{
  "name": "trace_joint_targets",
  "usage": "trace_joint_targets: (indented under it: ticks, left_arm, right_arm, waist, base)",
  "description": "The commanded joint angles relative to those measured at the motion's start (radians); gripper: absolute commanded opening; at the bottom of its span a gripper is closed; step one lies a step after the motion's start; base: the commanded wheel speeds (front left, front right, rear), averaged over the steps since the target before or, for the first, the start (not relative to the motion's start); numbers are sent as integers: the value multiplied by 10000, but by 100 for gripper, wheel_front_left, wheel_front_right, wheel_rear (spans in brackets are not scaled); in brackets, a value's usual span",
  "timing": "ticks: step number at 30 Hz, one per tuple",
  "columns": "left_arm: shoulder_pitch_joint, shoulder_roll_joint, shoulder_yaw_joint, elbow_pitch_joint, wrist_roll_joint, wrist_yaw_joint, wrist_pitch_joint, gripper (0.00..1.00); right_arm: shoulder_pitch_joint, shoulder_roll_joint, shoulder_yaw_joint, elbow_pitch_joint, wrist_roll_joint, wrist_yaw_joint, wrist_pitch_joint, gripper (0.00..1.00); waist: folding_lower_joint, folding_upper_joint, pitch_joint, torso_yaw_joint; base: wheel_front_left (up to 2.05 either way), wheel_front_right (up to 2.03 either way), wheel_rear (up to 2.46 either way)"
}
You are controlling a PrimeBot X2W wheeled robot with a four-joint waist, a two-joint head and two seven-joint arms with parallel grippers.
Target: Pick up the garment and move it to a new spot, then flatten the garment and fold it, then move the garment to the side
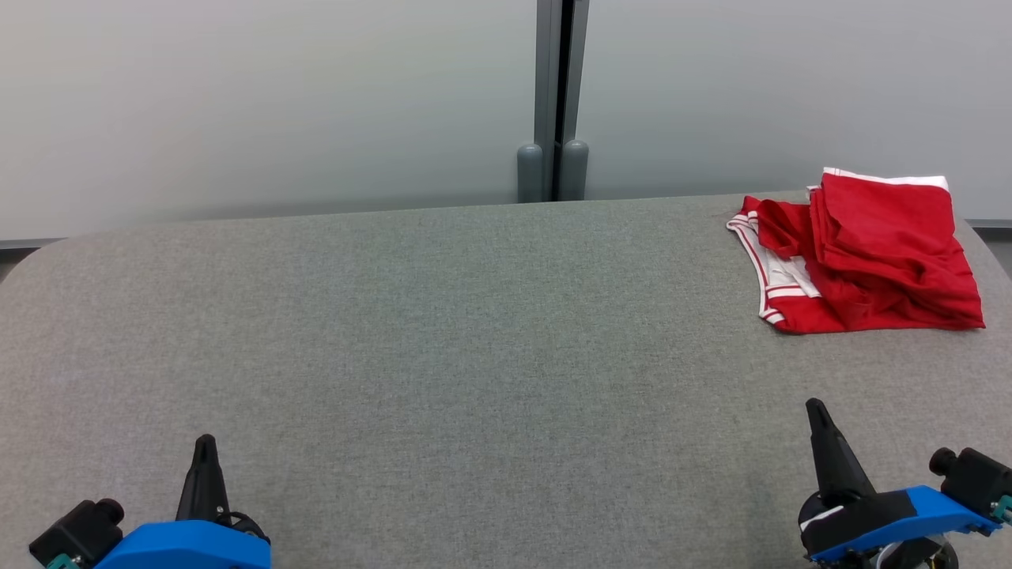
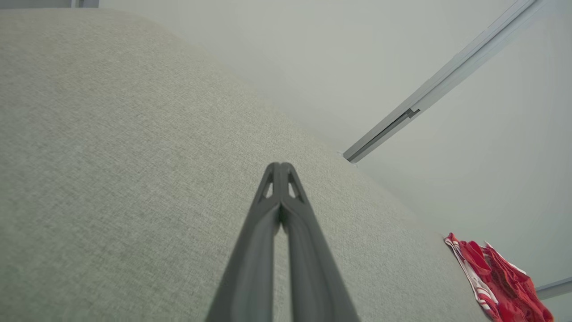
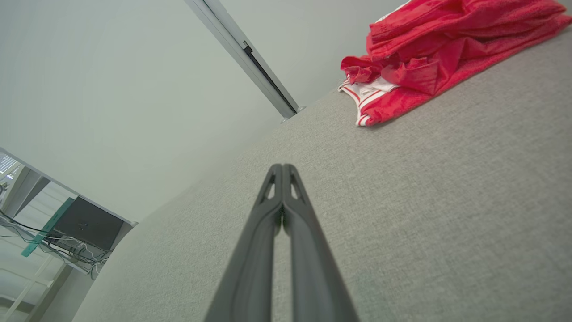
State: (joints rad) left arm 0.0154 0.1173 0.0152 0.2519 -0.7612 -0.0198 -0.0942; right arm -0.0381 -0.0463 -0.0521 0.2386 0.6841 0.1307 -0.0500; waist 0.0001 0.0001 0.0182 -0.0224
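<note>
Head view has the red garment (image 1: 870, 253) loosely folded at the far right of the grey surface (image 1: 474, 316), while the left tool (image 1: 205, 444) and right tool (image 1: 816, 409), fingers pressed together and empty, sit near, seemingly parked clear of it.

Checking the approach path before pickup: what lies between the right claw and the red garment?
Only bare grey table surface separates the right claw from the red garment; the head view shows it plainly.

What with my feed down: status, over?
Left tool shut, empty. Right tool shut, empty. Red garment rumpled on table, far right. Nothing blocking right tool.
</note>
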Motion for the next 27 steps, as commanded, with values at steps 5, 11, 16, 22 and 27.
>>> trace_joint_targets:
  ticks: [5,11,16,22,27]
  left_arm:
    - [-388,-46,128,-136,-901,-172,216,0]
    - [-452,-95,209,-134,-1528,-251,376,0]
    - [-540,-138,280,-132,-2124,-322,517,0]
    - [-607,-196,343,-129,-2801,-414,691,0]
    - [-691,-243,412,-127,-3332,-476,826,0]
  right_arm:
    - [-327,-44,-99,-105,1017,1,195,0]
    - [-372,-45,-143,-93,1698,1,314,0]
    - [-394,-46,-186,-82,2345,1,428,0]
    - [-444,-48,-237,-68,3079,1,567,0]
    - [-481,-50,-278,-56,3657,1,664,0]
  waist:
    - [-1,-1,-9,14]
    - [-1,-1,-18,26]
    - [-1,-1,-26,38]
    - [-1,-1,-36,53]
    - [-1,-1,-44,65]
  base:
    - [0,0,0]
    - [0,0,0]
    - [0,0,0]
    - [0,0,0]
    - [0,0,0]
